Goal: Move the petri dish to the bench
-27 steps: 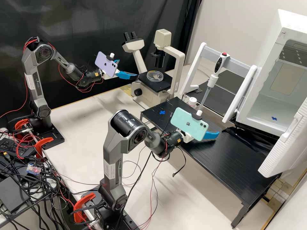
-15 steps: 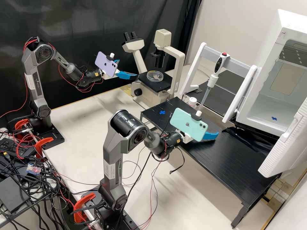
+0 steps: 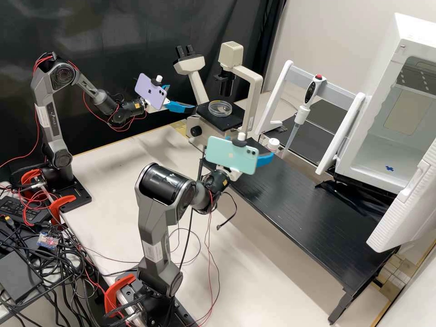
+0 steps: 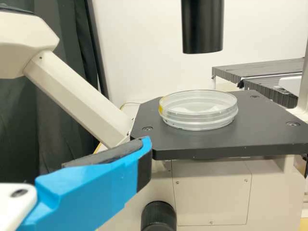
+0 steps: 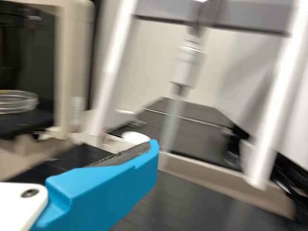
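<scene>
The clear round petri dish [image 3: 220, 109] lies flat on the microscope's black stage. My left gripper [image 3: 182, 96] is at the stage's side, open and apart from the dish. In the left wrist view a blue finger of the left gripper [image 4: 127, 168] shows near the stage corner, below the dish [image 4: 198, 113]. My right gripper [image 3: 251, 146] hangs over the end of the black bench [image 3: 313, 218] nearer the microscope, open and holding nothing. In the right wrist view the right gripper [image 5: 130, 180] is well apart from the dish [image 5: 17, 103].
The microscope's arm [image 3: 255, 93] rises beside the stage, its lamp head [image 3: 230, 54] above. Behind the bench a pipette [image 3: 302, 111] hangs on a white and grey stand [image 3: 334, 84]. A white-lidded container [image 3: 272, 144] stands near the right gripper. An opened white cabinet [image 3: 386, 150] is at the right.
My right arm has swung from over the middle of the bench toward the microscope, and its gripper is farther left and back. The left arm and the dish have stayed still.
</scene>
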Action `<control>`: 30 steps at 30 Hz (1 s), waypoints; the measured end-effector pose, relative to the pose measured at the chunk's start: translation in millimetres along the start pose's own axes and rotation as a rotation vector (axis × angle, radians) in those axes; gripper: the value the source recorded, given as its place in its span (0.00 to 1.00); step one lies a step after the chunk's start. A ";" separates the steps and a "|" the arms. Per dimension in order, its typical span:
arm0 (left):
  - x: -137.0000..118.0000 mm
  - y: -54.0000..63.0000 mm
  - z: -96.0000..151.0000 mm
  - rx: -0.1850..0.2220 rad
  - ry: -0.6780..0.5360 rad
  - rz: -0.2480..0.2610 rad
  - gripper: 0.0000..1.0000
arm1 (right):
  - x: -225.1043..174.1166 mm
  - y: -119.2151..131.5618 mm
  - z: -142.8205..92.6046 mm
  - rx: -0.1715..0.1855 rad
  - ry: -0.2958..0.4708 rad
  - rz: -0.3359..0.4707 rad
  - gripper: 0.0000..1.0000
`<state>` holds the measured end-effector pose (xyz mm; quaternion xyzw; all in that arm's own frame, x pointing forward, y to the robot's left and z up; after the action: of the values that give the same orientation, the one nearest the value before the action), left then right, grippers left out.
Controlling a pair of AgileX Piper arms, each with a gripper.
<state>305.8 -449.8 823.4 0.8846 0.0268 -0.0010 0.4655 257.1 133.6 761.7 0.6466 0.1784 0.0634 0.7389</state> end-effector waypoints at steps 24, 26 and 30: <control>0.0 0.0 0.0 0.000 0.000 0.000 1.00 | 123.8 -41.3 -93.4 -0.058 0.159 -0.143 1.00; 0.0 0.0 0.0 0.000 0.000 0.000 1.00 | 137.4 -43.5 -94.3 -0.063 0.149 -0.163 1.00; 0.0 0.0 0.0 0.000 0.000 0.000 1.00 | 165.7 -45.0 -90.8 -0.062 0.113 -0.194 1.00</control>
<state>305.8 -449.8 823.4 0.8846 0.0268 -0.0010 0.4655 373.4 265.0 678.5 0.5985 0.2794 0.0337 0.7500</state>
